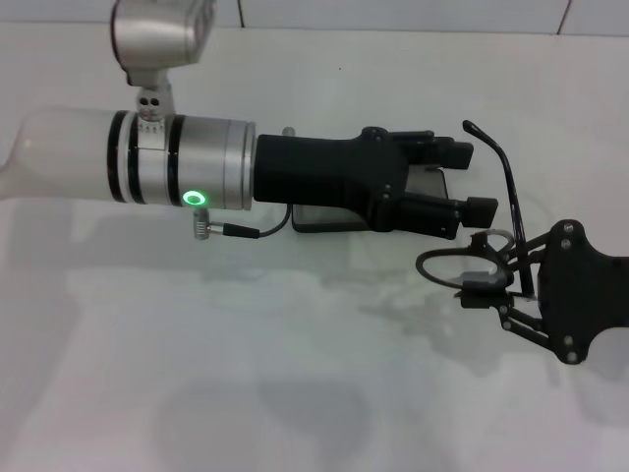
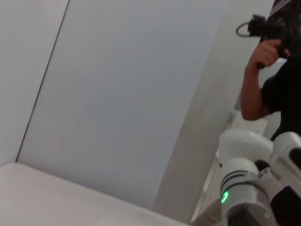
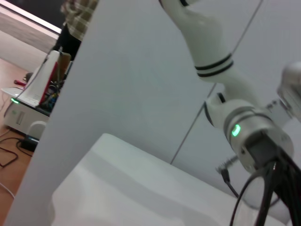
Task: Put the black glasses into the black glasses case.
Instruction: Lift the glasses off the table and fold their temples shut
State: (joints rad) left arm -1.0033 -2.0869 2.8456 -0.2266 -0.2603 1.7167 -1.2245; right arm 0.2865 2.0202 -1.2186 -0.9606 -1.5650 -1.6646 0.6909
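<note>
Task status: not finished. The black glasses point(image 1: 479, 258) are off the table point(image 1: 197, 374), carried at the tips of the right gripper point(image 1: 488, 288), and not yet in the black glasses case point(image 1: 346, 211). By the look of it, the pick-up is done; the transfer and release are left.

Glasses: one lens ring juts out toward the robot's left from the fingertips, and one temple arm sticks away from the robot, curved at its end. They hang just beside the case's right end, apart from it as far as the head view shows.

Case: mostly hidden under the left gripper point(image 1: 472, 182). Only a dark oblong patch with a greyish inner surface shows below that wrist. Whether the lid is fully open cannot be told.

Right gripper: enters from the right edge of the head view, reaching toward the left, linkage fingers closed down onto the frame near the bridge.

Left gripper: the arm stretches across from the left, horizontal, wrist ring lit green. Its two fingers stand parted over the case's far end; they do not press on the case or its lid.

Wrist views: walls, the table top, people and the opposite arm, neither the case nor a clear sight of the glasses.
</note>
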